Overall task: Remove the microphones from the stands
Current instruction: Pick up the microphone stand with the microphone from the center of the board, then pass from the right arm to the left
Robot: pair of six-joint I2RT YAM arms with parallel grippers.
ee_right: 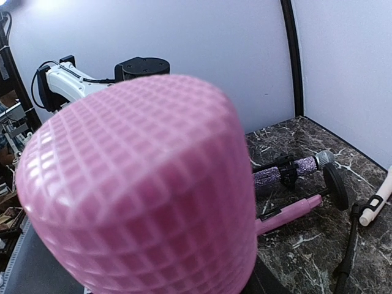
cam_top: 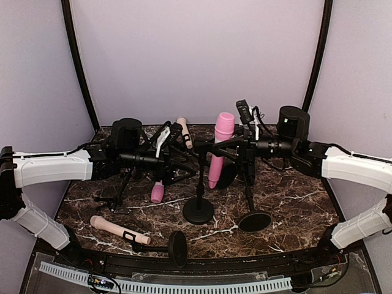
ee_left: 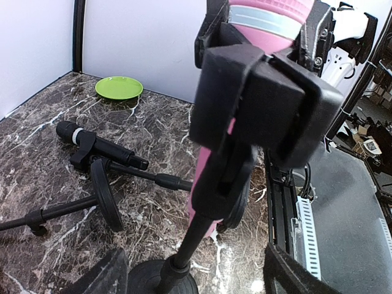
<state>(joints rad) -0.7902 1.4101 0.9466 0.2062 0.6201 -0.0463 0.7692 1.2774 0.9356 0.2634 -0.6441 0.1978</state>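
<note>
Pink microphone (cam_top: 222, 144) sits in stand (cam_top: 198, 211); left tool (ee_left: 197, 274) wide open, right tool (cam_top: 236, 146) possibly gripping it, cannot tell.

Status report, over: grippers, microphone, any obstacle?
Left gripper open by the stand. Right gripper at pink microphone, grip unclear. Microphone in clip. Fallen stands nearby.
</note>
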